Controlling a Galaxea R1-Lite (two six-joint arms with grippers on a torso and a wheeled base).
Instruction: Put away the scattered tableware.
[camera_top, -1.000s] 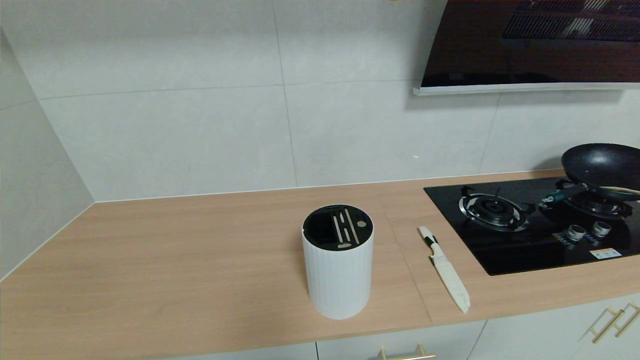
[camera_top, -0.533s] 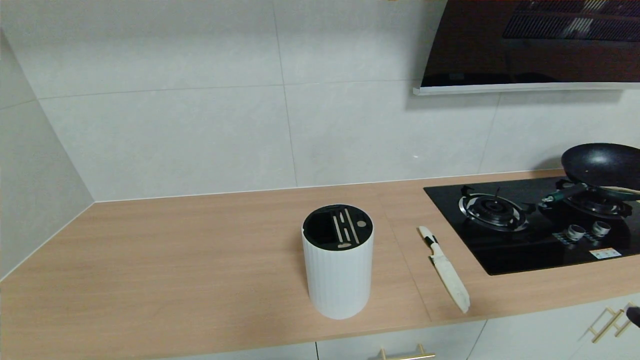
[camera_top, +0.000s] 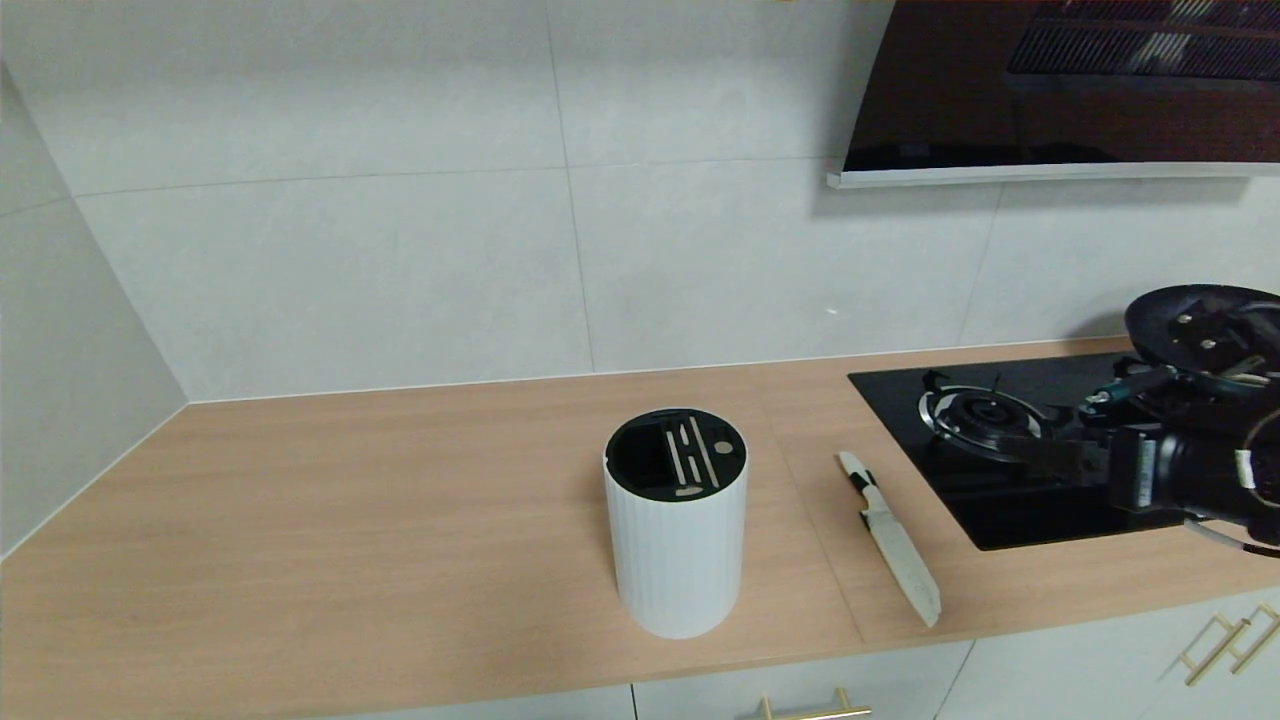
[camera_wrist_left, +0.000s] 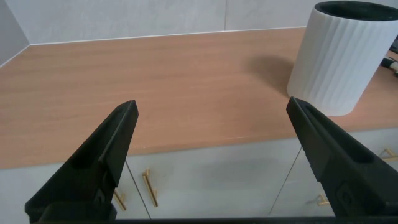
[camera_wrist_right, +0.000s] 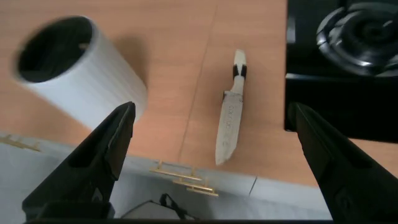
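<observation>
**Tabletop scene, referenced to the white holder (camera_top: 677, 530).** The holder, a ribbed cylinder with a black slotted top, is standing upright on the wooden tabletop (camera_top: 350, 520). Its slots are showing as pale strips against the black top, and nothing is sticking out of them.

The knife (camera_top: 890, 540) is lying flat to the holder's right and apart from it, between the holder and the black cooktop (camera_top: 1010, 500). Its handle is pointing toward the wall, and its white blade tip is lying near the tabletop's front edge.

I am holding my right fingers (camera_wrist_right: 99, 162) spread wide and grasping nothing, above the cooktop and to the holder's right. In the right wrist view the holder is appearing blurred, with its lower part sitting behind one finger.

My right arm (camera_top: 1190, 470) is hanging over the cooktop's front, farther right of the holder than the knife. It is covering part of the dark pan (camera_top: 1150, 320), which the frame edge is also cutting off. In the head view the fingertips are hard to make out against the black glass.

I am holding my left fingers (camera_wrist_left: 106, 155) equally wide and empty, low before the tabletop's front edge, to the holder's left. The left wrist view is cutting off the holder's top. A cabinet handle (camera_wrist_left: 149, 186) is showing below the tabletop's edge.
</observation>
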